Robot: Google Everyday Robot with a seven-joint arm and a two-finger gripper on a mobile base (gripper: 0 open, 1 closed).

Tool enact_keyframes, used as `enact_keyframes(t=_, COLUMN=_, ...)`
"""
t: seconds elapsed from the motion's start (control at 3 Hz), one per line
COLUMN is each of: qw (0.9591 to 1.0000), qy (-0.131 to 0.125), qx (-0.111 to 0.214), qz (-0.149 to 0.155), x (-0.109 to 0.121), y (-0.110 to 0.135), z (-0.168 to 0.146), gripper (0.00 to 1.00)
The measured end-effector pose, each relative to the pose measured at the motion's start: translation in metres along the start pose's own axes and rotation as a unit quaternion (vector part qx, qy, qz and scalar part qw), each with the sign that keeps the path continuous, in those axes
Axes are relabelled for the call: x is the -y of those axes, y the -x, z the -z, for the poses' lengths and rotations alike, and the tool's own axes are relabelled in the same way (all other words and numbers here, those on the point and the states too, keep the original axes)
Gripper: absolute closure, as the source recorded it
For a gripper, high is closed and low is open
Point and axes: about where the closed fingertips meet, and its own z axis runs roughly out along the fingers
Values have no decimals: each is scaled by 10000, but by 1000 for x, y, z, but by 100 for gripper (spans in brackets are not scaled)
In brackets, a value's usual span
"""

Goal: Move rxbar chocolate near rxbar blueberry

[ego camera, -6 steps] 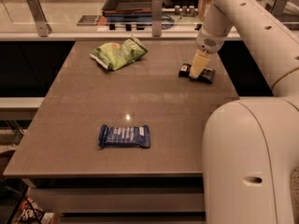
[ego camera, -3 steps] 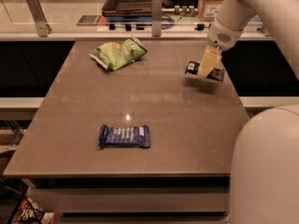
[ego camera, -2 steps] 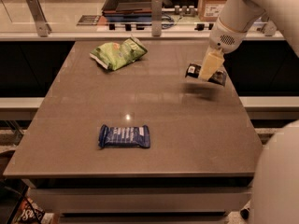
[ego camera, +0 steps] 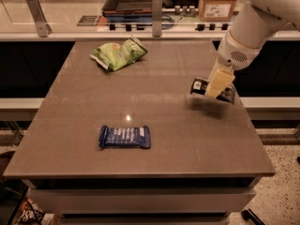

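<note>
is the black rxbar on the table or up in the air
In the air: the gripper holds the rxbar chocolate above the right side of the table, and its shadow falls on the surface below it.

Office kitchenette, grey table (ego camera: 154, 107), counter (ego camera: 70, 18) with cardboard box (ego camera: 217, 3) behind, gripper (ego camera: 218, 84) holding rxbar chocolate (ego camera: 198, 85) above table's edge.

One gripper (ego camera: 217, 91) hangs over one brown table (ego camera: 187, 144), holding one black shiny snack bar (ego camera: 198, 85). One blue snack bar (ego camera: 124, 137) and one green chip bag (ego camera: 117, 54) lie well apart from it.

Bare tabletop (ego camera: 159, 104) separates rxbar blueberry (ego camera: 124, 137) from right-side gripper (ego camera: 215, 90) clutching rxbar chocolate (ego camera: 198, 85).
</note>
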Motion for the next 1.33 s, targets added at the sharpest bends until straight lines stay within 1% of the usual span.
enact_keyframes(t=0.33, qw=10000, qy=-22, qx=-11, qz=91, x=-32, y=-7, z=0, gripper=100)
enact_keyframes(t=0.67, qw=9995, qy=-12, qx=-79, qz=295, x=-68, y=-5, z=-3, gripper=100)
enact_keyframes(t=1.0, qw=9986, qy=56, qx=-133, qz=500, x=-102, y=5, z=-11, gripper=100)
enact_keyframes(t=1.33, qw=9975, qy=144, qx=-182, qz=673, x=-128, y=18, z=-18, gripper=100)
